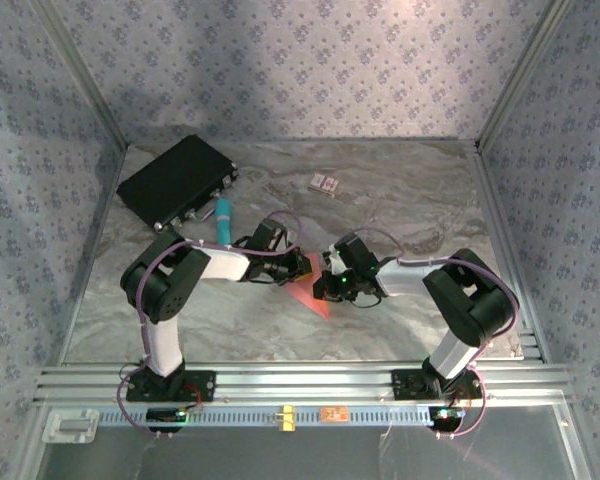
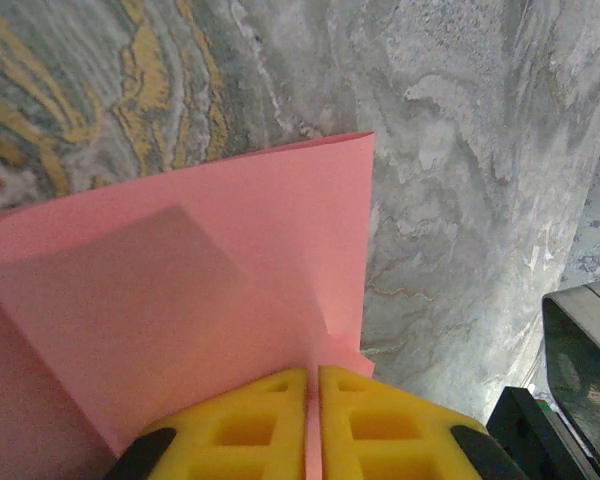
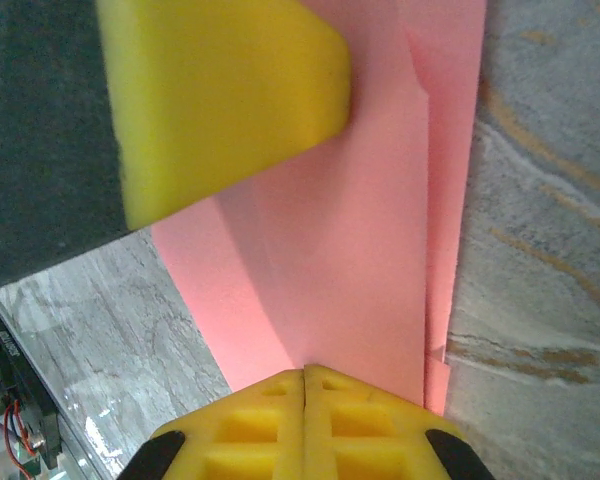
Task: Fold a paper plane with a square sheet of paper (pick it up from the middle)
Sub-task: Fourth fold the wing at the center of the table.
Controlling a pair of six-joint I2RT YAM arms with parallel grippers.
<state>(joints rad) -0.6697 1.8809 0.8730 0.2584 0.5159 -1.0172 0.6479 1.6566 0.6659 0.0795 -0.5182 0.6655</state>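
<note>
Top external view, going left to right: black case (image 1: 177, 178) sits at the far left of the marble-look table (image 1: 420, 210), turned at an angle; teal marker (image 1: 223, 217) lies just beside its near right corner; the two arms reach in toward each other and meet around the middle of the table, over the salmon-pink sheet of paper (image 1: 315, 298); a tiny patterned card (image 1: 324, 183) lies further back, well apart from all that.

Left wrist view: left gripper (image 2: 313, 375) is still slightly open over the sheet of paper; you can see a thin pink strip running right between the two yellow fingers (image 2: 240, 425); the paper fans out ahead of them with a diagonal crease and a darker overlapping layer, so it's already partly folded; its far edge ends over bare table.

Right wrist view: right gripper (image 3: 303, 372) is squeezed fully closed, no gap between the yellow fingers at all; its tips are at the near edge of the paper, which spreads flat in front of it with a long straight fold running away from the camera; can't tell if any paper is caught in the jaws; one yellow finger of the left gripper pokes in at the upper left, on the same sheet.
</note>
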